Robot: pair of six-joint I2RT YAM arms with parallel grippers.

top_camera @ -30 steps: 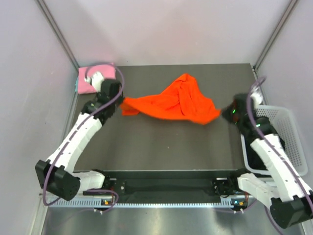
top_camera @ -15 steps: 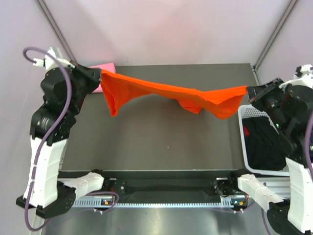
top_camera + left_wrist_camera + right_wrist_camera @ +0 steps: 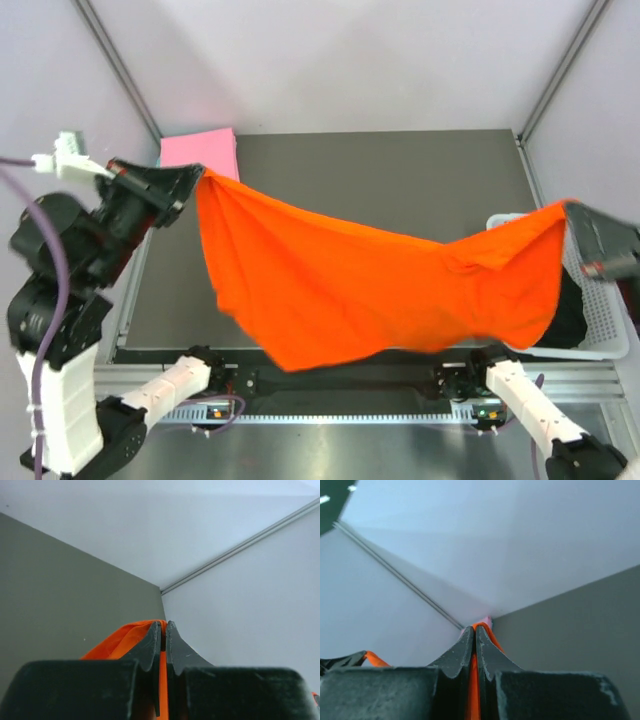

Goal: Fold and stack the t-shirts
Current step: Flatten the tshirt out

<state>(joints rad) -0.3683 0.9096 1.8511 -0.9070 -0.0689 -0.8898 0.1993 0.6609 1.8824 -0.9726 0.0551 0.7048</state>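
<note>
Hoisted orange-red t-shirt [image 3: 370,290] higher and nearer the top camera than half a second ago, and spread it from a narrow band into a wide sheet. Holding it clear of the bench [image 3: 400,180], with the top edge strung from 10 o'clock to 3 o'clock, sagging mid-span, and the lower hem hanging past the bench's near edge around 6 o'clock. Gripped at the upper-left corner by left jaws on left arm [image 3: 60,250]; in left wrist view clenched tight, with orange cloth pinched between fingers [image 3: 150,647]. Gripped at the upper-right corner by right jaws on right arm [image 3: 600,245], blurred in top view; in right wrist view fingers [image 3: 460,652] closed on a thin orange strip. Left light pink t-shirt [image 3: 200,152] lying flat at the bench's 11 o'clock corner, just behind left jaws. Also showing white basket [image 3: 612,345] beside the bench at 4 o'clock, partly hidden by hanging cloth, with a dark item [image 3: 572,318] inside.
</note>
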